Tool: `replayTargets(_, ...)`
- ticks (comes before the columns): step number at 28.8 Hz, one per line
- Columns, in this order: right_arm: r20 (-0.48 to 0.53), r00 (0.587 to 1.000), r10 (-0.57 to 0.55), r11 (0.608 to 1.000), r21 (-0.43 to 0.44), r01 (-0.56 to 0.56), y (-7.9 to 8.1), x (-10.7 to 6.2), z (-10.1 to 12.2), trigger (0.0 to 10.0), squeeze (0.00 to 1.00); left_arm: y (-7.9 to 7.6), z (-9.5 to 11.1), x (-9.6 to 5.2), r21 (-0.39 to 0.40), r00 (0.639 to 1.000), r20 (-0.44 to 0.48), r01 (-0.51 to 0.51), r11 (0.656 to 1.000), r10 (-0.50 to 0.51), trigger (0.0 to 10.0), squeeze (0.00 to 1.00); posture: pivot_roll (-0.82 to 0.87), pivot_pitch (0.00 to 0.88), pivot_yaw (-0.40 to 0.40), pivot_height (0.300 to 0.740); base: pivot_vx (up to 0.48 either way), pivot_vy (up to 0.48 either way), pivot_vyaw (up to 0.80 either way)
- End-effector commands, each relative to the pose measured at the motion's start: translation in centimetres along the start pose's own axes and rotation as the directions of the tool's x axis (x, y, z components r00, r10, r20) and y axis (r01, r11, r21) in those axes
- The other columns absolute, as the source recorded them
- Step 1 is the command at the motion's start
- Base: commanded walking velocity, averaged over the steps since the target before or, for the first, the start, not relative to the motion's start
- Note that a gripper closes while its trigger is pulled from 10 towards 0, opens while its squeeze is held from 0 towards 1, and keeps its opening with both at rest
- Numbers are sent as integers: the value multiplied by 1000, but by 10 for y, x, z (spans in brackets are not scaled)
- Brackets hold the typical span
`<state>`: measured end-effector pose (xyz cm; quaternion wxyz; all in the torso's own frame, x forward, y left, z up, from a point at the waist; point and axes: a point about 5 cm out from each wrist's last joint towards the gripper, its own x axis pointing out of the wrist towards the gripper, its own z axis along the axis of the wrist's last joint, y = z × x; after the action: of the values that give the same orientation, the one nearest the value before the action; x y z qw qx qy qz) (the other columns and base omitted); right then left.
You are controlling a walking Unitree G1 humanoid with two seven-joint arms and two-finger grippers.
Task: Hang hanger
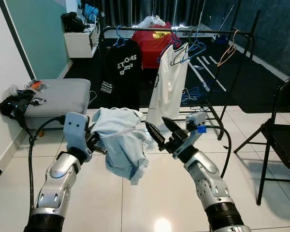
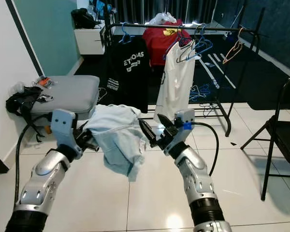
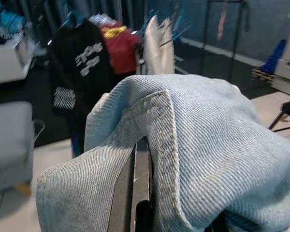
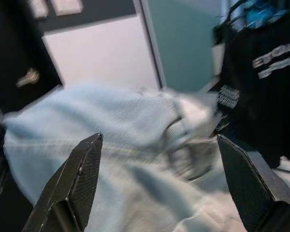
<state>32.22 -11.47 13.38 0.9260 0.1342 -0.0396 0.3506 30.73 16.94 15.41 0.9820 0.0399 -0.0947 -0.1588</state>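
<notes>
Before the clothes rack (image 1: 183,32), over white tiled floor (image 1: 150,203): left gripper (image 1: 97,145), fingers together, clamped on a light denim garment (image 1: 122,142) draped at chest height. Right gripper (image 1: 160,131), fingers spread apart, just beside the cloth. Rack carries black shirt (image 1: 122,72), white shirt (image 1: 170,82).

The black shirt (image 1: 122,67) on the rack carries white lettering, roughly "ETOAS", with smaller lines below too small to read. The red shirt's (image 1: 154,41) yellow print is illegible.
</notes>
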Motion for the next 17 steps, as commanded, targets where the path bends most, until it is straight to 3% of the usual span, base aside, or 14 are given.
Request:
replayTargets(1, -92, 993, 70, 995, -58, -76, 7, 6, -6, 10000, 1000, -8, 17, 5, 77, 994, 74, 77, 994, -83, 10000, 0, 52, 0, -14, 740, 0, 0, 0)
replayTargets(3, -129, 988, 86, 991, -93, -99, 9, 7, -9, 10000, 1000, -12, 18, 5, 96, 991, 76, 105, 990, -112, 10000, 0, 52, 0, -14, 740, 0, 0, 0)
replayTargets(4, -217, 971, 96, 968, -207, -142, 10, 8, -16, 10000, 1000, -19, 21, 5, 107, 984, 80, 150, 983, -159, 10000, 0, 57, 0, -17, 740, 0, 0, 0)
replayTargets(9, -272, 957, 102, 932, -310, -188, 10, 10, -20, 10000, 1000, -23, 23, 6, 98, 978, 86, 182, 978, -191, 10000, 0, 57, 0, -16, 740, 0, 0, 0)
replayTargets(10, -294, 949, 109, 900, -377, -220, 11, 11, -20, 10000, 310, -26, 25, 7, 101, 973, 88, 205, 974, -214, 10000, 0, 57, 0, -15, 740, 0, 0, 0)
replayTargets(12, -294, 949, 109, 900, -377, -220, 11, 11, -20, 10000, 310, -26, 25, 7, 101, 973, 88, 205, 974, -214, 10000, 0, 57, 0, -15, 740, 0, 0, 0)
replayTargets(13, -303, 946, 114, 870, -430, -243, 13, 13, -19, 10000, 0, -29, 25, 8, 101, 969, 88, 222, 970, -231, 10000, 0, 57, 0, -16, 740, 0, 0, 0)
replayTargets(14, -303, 946, 114, 870, -430, -243, 13, 13, -19, 10000, 0, -29, 25, 8, 101, 969, 88, 222, 970, -231, 10000, 0, 57, 0, -16, 740, 0, 0, 0)
replayTargets(15, -305, 944, 125, 828, -492, -269, 16, 15, -17, 10000, 0, -32, 26, 8, 105, 965, 88, 238, 966, -247, 10000, 0, 58, 0, -18, 740, 0, 0, 0)
replayTargets(16, -305, 944, 125, 828, -492, -269, 16, 15, -17, 10000, 0, -32, 26, 8, 105, 965, 88, 238, 966, -247, 10000, 0, 58, 0, -18, 740, 0, 0, 0)
replayTargets(17, -305, 943, 132, 793, -538, -285, 18, 17, -15, 10000, 0, -34, 26, 9, 105, 963, 89, 245, 964, -255, 10000, 0, 59, 0, -20, 740, 0, 0, 0)
